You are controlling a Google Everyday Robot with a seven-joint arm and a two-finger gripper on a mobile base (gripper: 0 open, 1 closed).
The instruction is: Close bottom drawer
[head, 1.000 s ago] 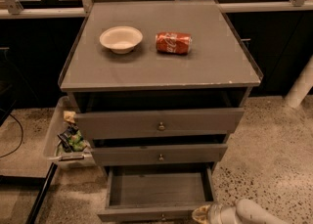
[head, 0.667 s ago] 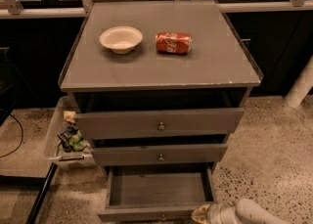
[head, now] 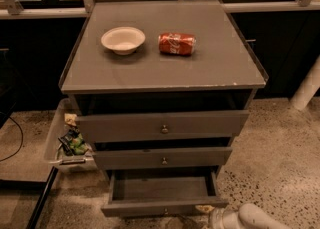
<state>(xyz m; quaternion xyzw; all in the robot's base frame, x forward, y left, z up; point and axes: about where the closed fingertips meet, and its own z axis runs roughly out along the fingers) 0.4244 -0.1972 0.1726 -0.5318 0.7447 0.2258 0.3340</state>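
Low at the frame's right side, the end effector (head: 208, 211) sits just beside the right end of the bottom drawer (head: 162, 192) front panel, with the arm coming in from the lower right. It's wide open and holding nothing, but I can't tell whether it's touching the panel, since it's mostly cut off by the frame edge. The bottom drawer is pulled well out of the cabinet (head: 75, 105) and the box looks empty. Its knob (head: 165, 211) is barely visible low on the panel. My read is that the push isn't done yet. The main risk is that contact is out at the right corner, not mid-panel. A shove from there could rack the drawer and jam it, or the end effector could slip off the panel end and skid along the side. Too much force could also jolt the cabinet. The can (head: 177, 43) lies on its side on the worktop (head: 200, 73) near the bowl (head: 123, 39) and could roll.
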